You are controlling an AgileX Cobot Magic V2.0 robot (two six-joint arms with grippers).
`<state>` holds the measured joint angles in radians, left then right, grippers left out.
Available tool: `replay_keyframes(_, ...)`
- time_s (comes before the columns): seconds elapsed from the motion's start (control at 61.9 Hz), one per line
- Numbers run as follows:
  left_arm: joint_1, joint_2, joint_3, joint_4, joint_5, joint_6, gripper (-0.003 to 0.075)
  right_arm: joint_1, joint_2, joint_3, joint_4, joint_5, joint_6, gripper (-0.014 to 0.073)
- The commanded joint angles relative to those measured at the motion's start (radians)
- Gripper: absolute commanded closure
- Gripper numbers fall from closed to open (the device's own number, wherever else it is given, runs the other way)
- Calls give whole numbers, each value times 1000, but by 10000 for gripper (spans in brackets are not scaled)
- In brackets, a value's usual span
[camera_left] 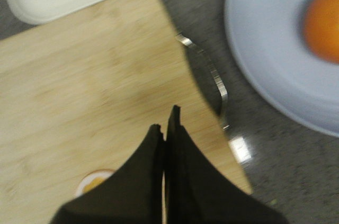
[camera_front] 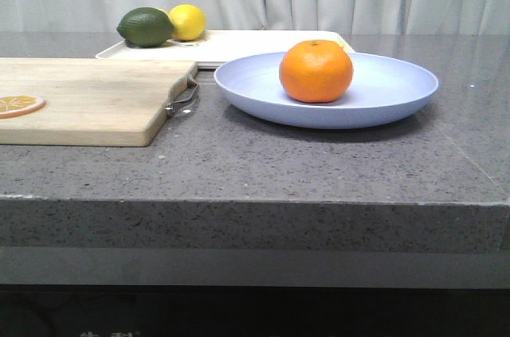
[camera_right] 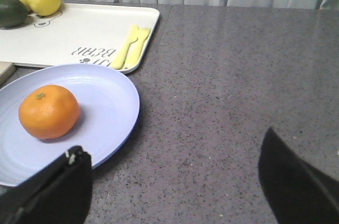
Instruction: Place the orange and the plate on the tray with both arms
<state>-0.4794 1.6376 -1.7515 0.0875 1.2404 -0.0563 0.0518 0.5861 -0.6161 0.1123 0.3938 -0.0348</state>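
The orange sits on the pale lavender-blue plate on the grey counter; both also show in the right wrist view, the orange on the plate. The cream-white tray lies behind the plate, and in the right wrist view. My left gripper is shut and empty above the wooden board, left of the plate. My right gripper is open and empty over bare counter, just right of the plate's rim. Only the tip of my left gripper shows in the front view.
A wooden cutting board with a metal handle and a dried orange slice lies at the left. On the tray are a green fruit, a lemon and yellow cutlery. A curtain hangs behind.
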Motion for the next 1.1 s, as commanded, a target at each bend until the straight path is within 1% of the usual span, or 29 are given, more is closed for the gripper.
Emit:
replay_keyframes(0.0,78,-158,111,-8,-96,-23,738,0,6,-38,4,-60,-9,-49)
replay_keyframes(0.113,181,-293,296,-12,-202,-50,738,0,6,-38,4,-60,-9,-49)
replay_keyframes(0.145,208,-339,355,-16,-254,-54,738,0,8,-38,4,-60,-9,-49)
replay_keyframes(0.258,265,-484,531,-35,-391,-54,738,0,9,-38,4,-59,-9,-49)
replay_keyframes(0.5,278,-835,916,-44,-662,-54,738,0,50,-49,4,-58,-9,-49)
replay_keyframes(0.694,278,-1111,1165,-46,-789,-54,738,0,124,-81,4,-51,-9,-49)
replay_keyframes(0.872,278,-1338,1286,-48,-825,-54,738,0,219,-135,4,-32,-9,-49)
replay_keyframes(1.001,278,-1454,1320,-57,-856,-54,738,0,329,-192,6,-3,-9,-49)
replay_keyframes(1.082,278,-1501,1322,-65,-865,-54,738,0,412,-245,31,5,-9,-49)
